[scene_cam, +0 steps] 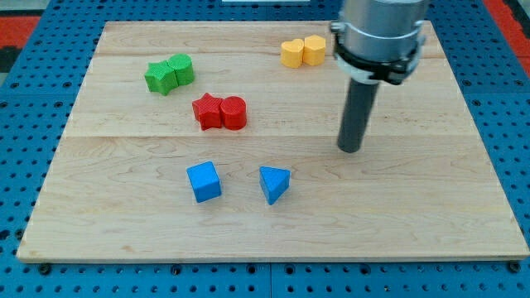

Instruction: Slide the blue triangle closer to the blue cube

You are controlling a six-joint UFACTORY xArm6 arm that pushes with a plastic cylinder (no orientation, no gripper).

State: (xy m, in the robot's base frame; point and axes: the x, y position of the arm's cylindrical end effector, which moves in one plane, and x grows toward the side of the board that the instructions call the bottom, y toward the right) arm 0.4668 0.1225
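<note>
My tip (350, 150), a bare rod with nothing to spread or pinch, stands apart, up-right of the blue triangular block (274, 183), which lies right of the blue cube (204, 180) on the wooden worktop (431, 215). I judge approach underway; next, get right of the triangle and push left.

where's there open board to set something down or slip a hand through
Bare wood runs along the view's bottom below the blue cube and blue triangle, and on the view's right beyond my tip. The upper middle is crowded: green blocks, red blocks, yellow blocks.
</note>
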